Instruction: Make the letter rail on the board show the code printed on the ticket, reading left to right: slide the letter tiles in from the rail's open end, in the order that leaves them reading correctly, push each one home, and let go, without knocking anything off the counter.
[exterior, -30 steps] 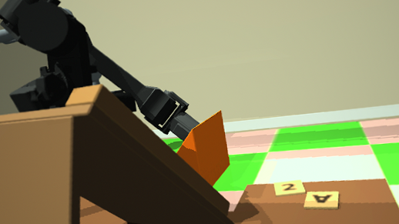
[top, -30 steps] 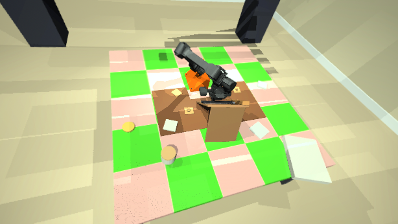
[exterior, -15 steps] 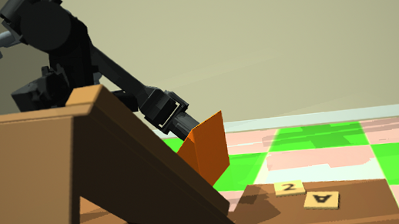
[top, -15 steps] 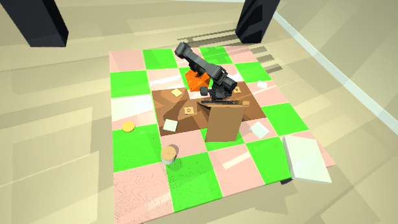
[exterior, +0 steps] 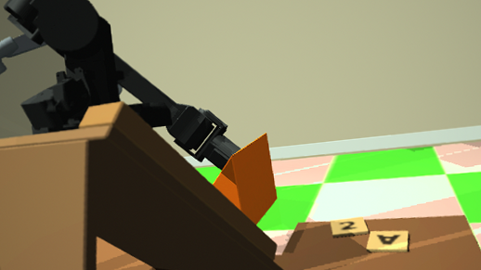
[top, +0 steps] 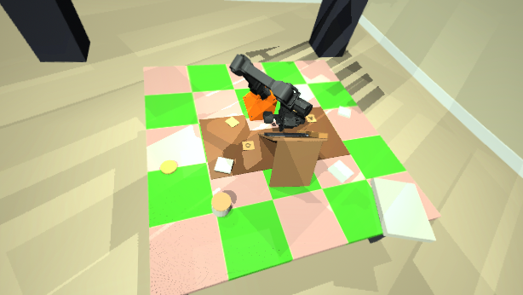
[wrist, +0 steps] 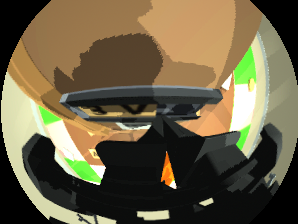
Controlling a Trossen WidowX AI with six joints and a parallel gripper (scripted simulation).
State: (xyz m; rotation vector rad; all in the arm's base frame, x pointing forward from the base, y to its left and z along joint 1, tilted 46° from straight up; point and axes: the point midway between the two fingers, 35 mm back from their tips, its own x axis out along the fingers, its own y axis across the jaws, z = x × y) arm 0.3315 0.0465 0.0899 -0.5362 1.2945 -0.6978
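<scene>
My gripper (top: 281, 127) (wrist: 160, 119) is shut and empty, its tips close to the dark rail (top: 286, 135) (wrist: 145, 95) on the sloping brown board (top: 295, 164) (exterior: 30, 196) (wrist: 192, 30). The wrist view shows a tile (wrist: 145, 111) with a V- or A-like mark inside the rail, and more dark lettering left of it. The tips hide part of the rail. Loose tiles lie on the brown mat: a 2 tile (exterior: 341, 228), an A tile (exterior: 400, 242), an O-like tile (top: 244, 147) and a pale tile (top: 232, 122). No ticket print is readable.
An orange angular block (top: 257, 107) (exterior: 255, 177) stands behind the board. A white square (top: 224, 164), a round wooden-topped piece (top: 221, 202) and a yellow disc (top: 169, 166) are on the left. A white slab (top: 405, 209) lies at the right front edge. More white pieces (top: 341, 170) (top: 344, 112) lie right.
</scene>
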